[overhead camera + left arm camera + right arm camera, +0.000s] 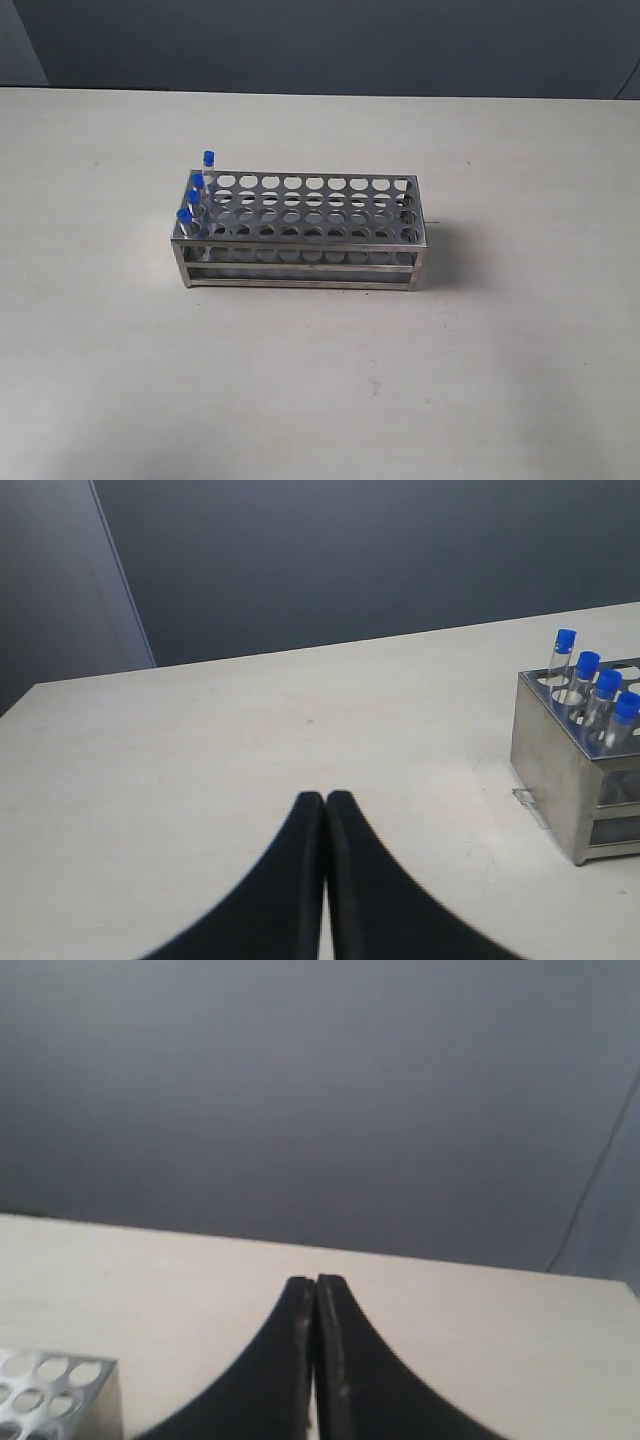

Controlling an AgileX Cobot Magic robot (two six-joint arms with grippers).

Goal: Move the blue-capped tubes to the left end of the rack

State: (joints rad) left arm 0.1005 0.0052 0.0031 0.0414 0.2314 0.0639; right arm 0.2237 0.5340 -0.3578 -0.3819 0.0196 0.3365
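The steel rack (300,250) stands mid-table, its perforated top facing up. Several blue-capped tubes (196,198) stand upright in a column of holes at the rack's left end. The left wrist view shows the same tubes (597,692) in the rack's end (560,780), well off to one side of my left gripper (325,798), which is shut with nothing in it. My right gripper (315,1282) is also shut and empty, above the table with a rack corner (60,1390) beside it. Neither gripper appears in the exterior view.
Pale table surface (320,400) surrounds the rack on all sides. A dark grey wall (330,40) runs behind the table's far edge. The rack's other holes hold nothing.
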